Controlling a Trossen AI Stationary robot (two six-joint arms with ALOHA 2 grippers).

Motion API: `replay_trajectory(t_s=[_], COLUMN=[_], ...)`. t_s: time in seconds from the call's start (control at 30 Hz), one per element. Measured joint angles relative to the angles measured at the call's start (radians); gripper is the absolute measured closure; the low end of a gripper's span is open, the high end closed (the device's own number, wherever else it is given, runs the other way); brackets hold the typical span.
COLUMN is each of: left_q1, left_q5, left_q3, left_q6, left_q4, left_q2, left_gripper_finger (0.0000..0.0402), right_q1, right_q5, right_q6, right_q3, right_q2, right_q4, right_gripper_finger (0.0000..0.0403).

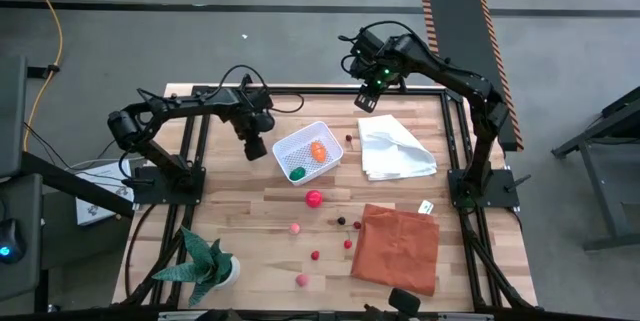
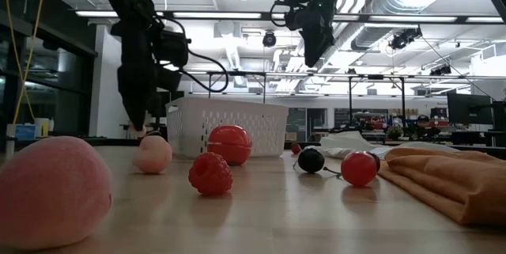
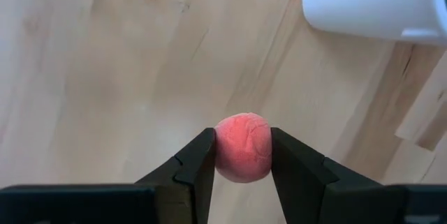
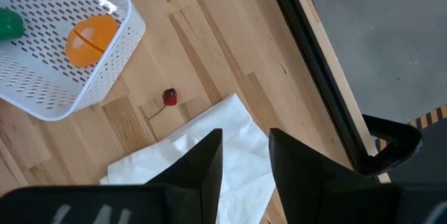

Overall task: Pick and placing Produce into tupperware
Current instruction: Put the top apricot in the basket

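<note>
My left gripper (image 1: 255, 147) hangs just left of the white perforated tub (image 1: 296, 133) and is shut on a pink-red ball (image 3: 242, 144). In the left wrist view a corner of the tub (image 3: 370, 4) lies beyond the fingers. The tub rests on its base on the wooden table, with an orange piece (image 1: 317, 151) and a green piece (image 1: 297, 173) inside. My right gripper (image 1: 366, 101) hangs open, high over the far edge above the white cloth (image 4: 202, 154), holding nothing. A red ball (image 1: 314, 198) and several smaller pieces lie loose on the table nearer the front. My left gripper pinches the pink-red ball between its two fingers (image 3: 199, 165), one on each side of its middle (image 3: 222, 151). The fingers point down from above. The ball sits at the fingers' free ends and is lifted clear of the table.
A small cherry (image 4: 170, 98) lies between the tub and the white cloth (image 1: 395, 149). An orange cloth (image 1: 395, 246) covers the near right corner. A green spiky potted plant (image 1: 205, 261) stands at the near left corner. Black frame rails run along the table's sides.
</note>
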Motion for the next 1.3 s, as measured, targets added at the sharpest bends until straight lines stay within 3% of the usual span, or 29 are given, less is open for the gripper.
replay_trajectory(t_s=[0.43, 0.97, 1.3], left_q1=[0.000, 0.000, -0.006], left_q5=[0.000, 0.002, 0.171], left_q3=[0.017, 0.242, 0.339], left_q6=[-0.018, 0.001, 0.000], left_q4=[-0.037, -0.207, -0.258], left_q2=[-0.001, -0.001, -0.002], left_gripper_finger=[0.0284, 0.0284, 0.0284], right_q1=[0.000, 0.000, 0.000], right_q5=[0.000, 0.000, 0.000], right_q6=[-0.006, -0.006, -0.013], right_q3=[0.000, 0.000, 0.000], right_q2=[0.000, 0.000, 0.000], right_q4=[0.000, 0.000, 0.000], right_gripper_finger=[0.0295, 0.0295, 0.0295])
